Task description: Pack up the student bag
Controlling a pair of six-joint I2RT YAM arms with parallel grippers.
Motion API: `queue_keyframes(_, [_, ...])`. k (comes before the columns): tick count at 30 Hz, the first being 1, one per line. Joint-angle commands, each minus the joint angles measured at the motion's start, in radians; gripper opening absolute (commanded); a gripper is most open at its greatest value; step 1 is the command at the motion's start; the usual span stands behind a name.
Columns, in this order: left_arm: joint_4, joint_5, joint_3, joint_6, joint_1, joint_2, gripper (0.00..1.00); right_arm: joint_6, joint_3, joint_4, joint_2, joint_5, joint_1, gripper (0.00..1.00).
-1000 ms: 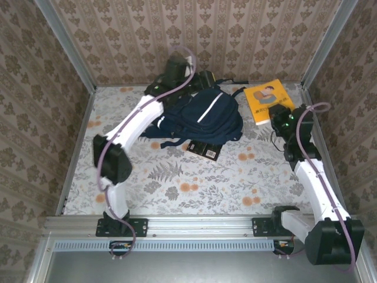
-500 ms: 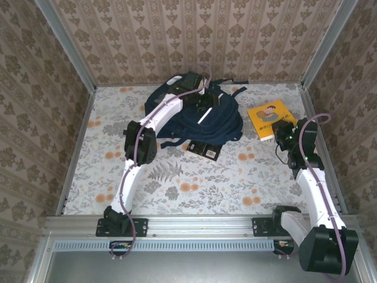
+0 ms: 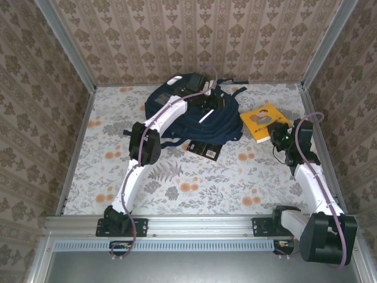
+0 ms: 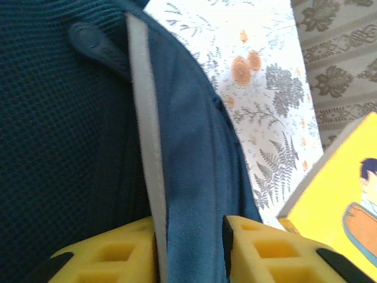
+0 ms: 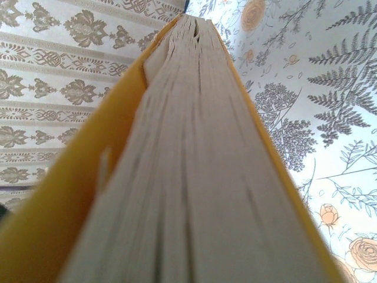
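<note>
The bag (image 3: 227,125) lay against the middle of the tabletop's (image 3: 194,177) far edge, with a black book (image 3: 204,151) touching its near side. The left gripper (image 4: 191,239) was closing on a fold of the bag's navy fabric beside a white stripe (image 4: 144,118), its yellow fingers (image 4: 106,256) to either side. Near the right edge, the right gripper (image 3: 278,131) grasped the near end of a yellow book (image 3: 261,118), which was just beside the bag.
</note>
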Motion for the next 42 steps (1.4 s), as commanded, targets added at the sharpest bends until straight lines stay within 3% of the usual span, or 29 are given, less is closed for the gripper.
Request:
queue_keyframes(1, [-0.022, -0.002, 0.036, 0.013, 0.017, 0.035, 0.32, 0.015, 0.015, 0.105, -0.015, -0.056, 0.009, 0.0])
queue_keyframes(4, [-0.028, -0.007, 0.041, 0.041, 0.026, 0.032, 0.3, 0.006, 0.016, 0.093, -0.029, -0.059, 0.017, 0.0])
queue_keyframes(12, [0.03, 0.096, 0.068, 0.062, 0.004, 0.05, 0.01, -0.018, 0.015, 0.051, -0.038, -0.056, 0.02, 0.0])
queue_keyframes(21, [0.049, 0.11, 0.067, 0.013, 0.064, -0.069, 0.0, -0.073, 0.077, -0.005, -0.051, -0.057, 0.023, 0.0])
queue_keyframes(29, [0.176, 0.195, 0.036, -0.159, 0.172, -0.226, 0.0, -0.086, 0.106, 0.031, -0.034, -0.069, 0.038, 0.0])
queue_keyframes(35, [0.268, 0.251, -0.004, -0.253, 0.226, -0.273, 0.0, -0.079, 0.181, 0.214, 0.131, -0.173, 0.151, 0.0])
queue_keyframes(42, [0.347, 0.28, -0.037, -0.331, 0.256, -0.282, 0.0, -0.007, 0.422, 0.359, 0.489, -0.229, 0.331, 0.0])
